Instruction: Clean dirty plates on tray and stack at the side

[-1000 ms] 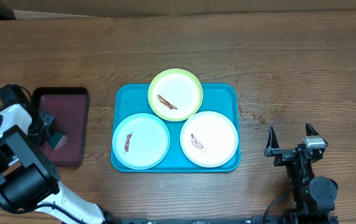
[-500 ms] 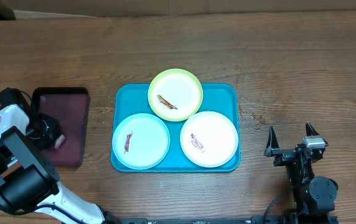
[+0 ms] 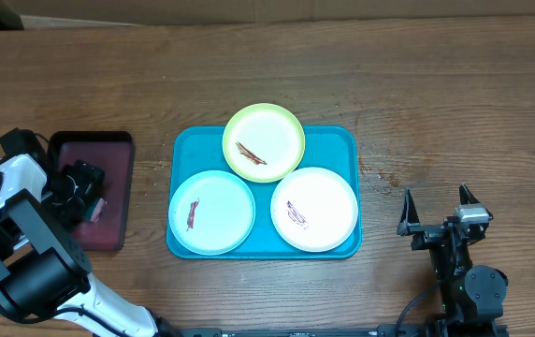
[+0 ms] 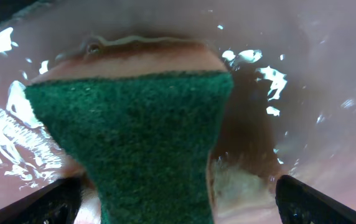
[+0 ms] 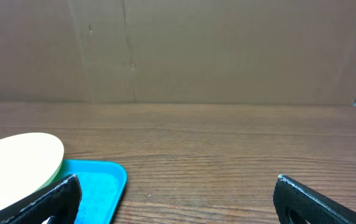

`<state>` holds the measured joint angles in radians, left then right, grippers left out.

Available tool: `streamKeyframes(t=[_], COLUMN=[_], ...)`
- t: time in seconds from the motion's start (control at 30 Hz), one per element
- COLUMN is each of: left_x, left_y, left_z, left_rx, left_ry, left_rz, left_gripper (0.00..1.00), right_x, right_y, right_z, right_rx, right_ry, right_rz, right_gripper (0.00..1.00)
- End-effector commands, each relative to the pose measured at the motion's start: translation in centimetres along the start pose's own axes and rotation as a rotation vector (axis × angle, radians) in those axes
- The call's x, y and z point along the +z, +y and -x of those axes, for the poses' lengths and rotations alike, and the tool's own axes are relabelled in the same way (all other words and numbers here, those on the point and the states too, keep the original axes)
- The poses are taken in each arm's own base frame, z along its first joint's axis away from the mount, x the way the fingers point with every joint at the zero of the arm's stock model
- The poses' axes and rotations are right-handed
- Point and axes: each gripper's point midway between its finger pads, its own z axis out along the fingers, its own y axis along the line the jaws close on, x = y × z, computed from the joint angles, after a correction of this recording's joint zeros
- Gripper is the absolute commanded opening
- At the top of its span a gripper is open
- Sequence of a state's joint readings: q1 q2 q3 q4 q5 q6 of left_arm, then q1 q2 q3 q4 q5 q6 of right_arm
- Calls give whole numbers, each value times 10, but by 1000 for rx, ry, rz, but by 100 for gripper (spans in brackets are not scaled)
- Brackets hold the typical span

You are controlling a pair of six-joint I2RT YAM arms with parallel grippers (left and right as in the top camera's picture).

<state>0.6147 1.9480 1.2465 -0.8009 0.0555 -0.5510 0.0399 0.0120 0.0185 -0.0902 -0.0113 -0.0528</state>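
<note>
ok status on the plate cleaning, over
Left end effector open around green sponge in maroon tray. Right end effector open, parked right of blue tray. Three plates on it, all smeared, none stacked. Nothing blocking.

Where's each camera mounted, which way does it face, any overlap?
Overhead: above the table, looking straight down at the turquoise tray with green plate, blue plate, white plate, and the maroon tray; left gripper and right gripper show.
Left wrist: close over the maroon tray, facing a green sponge; own spread fingertips in bottom corners.
Right wrist: low, facing level across the table to a brown wall; own spread fingertips show.
Shared: overhead and right wrist both see the turquoise tray; overhead and left wrist, the maroon tray.
</note>
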Motion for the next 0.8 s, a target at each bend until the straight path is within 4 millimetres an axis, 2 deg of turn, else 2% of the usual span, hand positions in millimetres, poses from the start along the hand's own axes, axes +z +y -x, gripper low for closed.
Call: streamKeyframes(t=[0.0, 0.07, 0.1, 0.17, 0.3, 0.43, 0.53, 0.63, 0.67, 0.7, 0.73, 0.77], left_x=[25, 24, 24, 24, 24, 24, 24, 24, 25, 25, 26, 26], left_y=[15, 13, 12, 11, 11, 11, 11, 10, 10, 11, 12, 14], left_z=[-29, -33, -35, -37, -37, -37, -36, -32, -29, -25, -20, -14], left_rx=[-22, -25, -25, -27, -27, -27, -27, -24, -23, -21, -18, -16], left_ry=[130, 152, 158, 167, 171, 170, 166, 147, 134, 116, 91, 64], left_rz=[40, 24, 19, 11, 12, 12, 12, 13, 15, 20, 28, 42], left_gripper=[100, 98, 93, 76, 34, 7, 4, 4, 16, 36, 85, 100], right_x=[0, 0, 0, 0, 0, 0, 0, 0, 0, 0, 0, 0], right_y=[-1, -1, -1, -1, -1, -1, -1, -1, -1, -1, -1, -1], right_z=[-2, -2, -2, -2, -2, -2, -2, -2, -2, -2, -2, -2], right_rx=[0, 0, 0, 0, 0, 0, 0, 0, 0, 0, 0, 0], right_ry=[-3, -2, -3, -3, -3, -3, -3, -3, -3, -3, -3, -3], right_rz=[-5, -5, -5, -5, -5, -5, -5, -5, -5, -5, -5, -5], right_gripper=[100, 100, 100, 100, 100, 100, 100, 100, 100, 100, 100, 100])
